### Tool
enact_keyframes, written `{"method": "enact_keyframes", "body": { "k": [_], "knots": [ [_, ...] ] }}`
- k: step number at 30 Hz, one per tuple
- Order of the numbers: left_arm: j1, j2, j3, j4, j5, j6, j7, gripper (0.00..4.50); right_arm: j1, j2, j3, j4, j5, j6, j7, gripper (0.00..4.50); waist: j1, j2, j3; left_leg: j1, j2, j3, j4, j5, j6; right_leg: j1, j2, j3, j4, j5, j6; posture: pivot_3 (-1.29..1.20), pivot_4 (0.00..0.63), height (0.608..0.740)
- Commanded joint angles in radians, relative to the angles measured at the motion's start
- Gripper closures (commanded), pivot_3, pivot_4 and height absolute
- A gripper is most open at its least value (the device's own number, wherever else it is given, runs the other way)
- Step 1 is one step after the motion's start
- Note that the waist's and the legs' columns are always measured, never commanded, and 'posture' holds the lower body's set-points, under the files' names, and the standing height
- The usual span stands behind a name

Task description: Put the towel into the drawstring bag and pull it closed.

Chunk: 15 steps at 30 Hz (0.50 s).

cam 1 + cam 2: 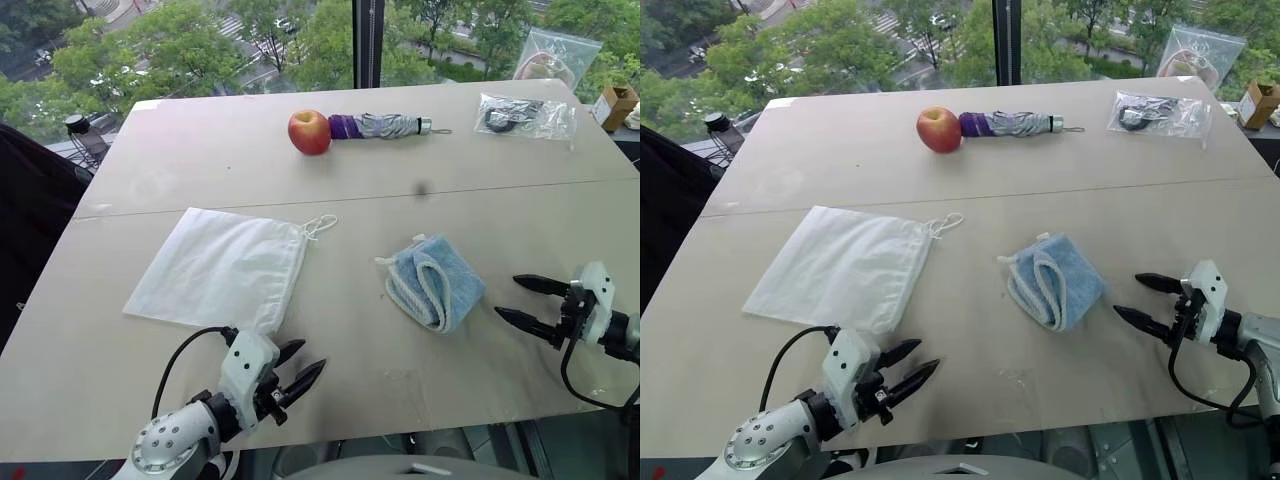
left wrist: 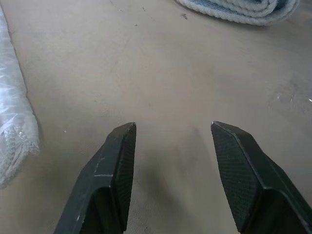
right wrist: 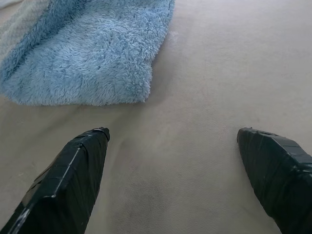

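Drawstring bag (image 1: 222, 268) lies flat on the left of the surface (image 1: 360, 180), mouth edge toward the centre, its thin white cord looped loose at the far corner; thin, white, faintly see-through, empty and unopened. Left gripper (image 1: 300, 366) hovers just off the bag's near corner, jaws partly apart, holding nothing. Towel (image 1: 433, 282) sits right of centre, well apart from the bag: small, light-blue, fluffy terry, folded over on itself, white corded edging showing along the fold nearest the bag. Right gripper (image 1: 523, 301) is near the towel's right side, jaws spread wide, empty, tips aimed toward the cloth. Step in hand, as I judge it: taking hold of the bag with the left gripper. To take up the towel well, the right gripper should come in low over the surface and pinch through the thick folded edge, catching all layers so the cloth doesn't unroll and trail. The left should pin or lift one layer of the bag mouth only, to open it. Far side: an apple (image 1: 309, 131) touching a folded umbrella (image 1: 385, 126), then a clear plastic bag (image 1: 527, 115); none are in the way.
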Motion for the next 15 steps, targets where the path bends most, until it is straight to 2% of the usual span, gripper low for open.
{"method": "enact_keyframes", "body": {
  "k": [1,15],
  "knots": [
    [0.018,-0.030,0.028,-0.034,0.000,-0.052,0.016,2.02,0.023,0.004,-0.035,0.025,-0.003,-0.088,0.026,0.00,0.000,0.000,0.000,0.000,0.000,0.000,0.000,0.000,0.000,0.000,0.000,0.000,0.000,0.000,0.000,0.00,0.150,0.740],
    [0.005,-0.124,0.001,-0.065,0.052,-0.092,0.097,2.02,-0.104,0.018,-0.014,0.173,-0.008,-0.185,0.048,0.00,0.001,-0.002,0.001,0.000,0.001,0.005,0.000,0.000,0.002,0.000,0.002,0.001,-0.001,0.001,0.001,0.00,0.150,0.740]
  ]
}}
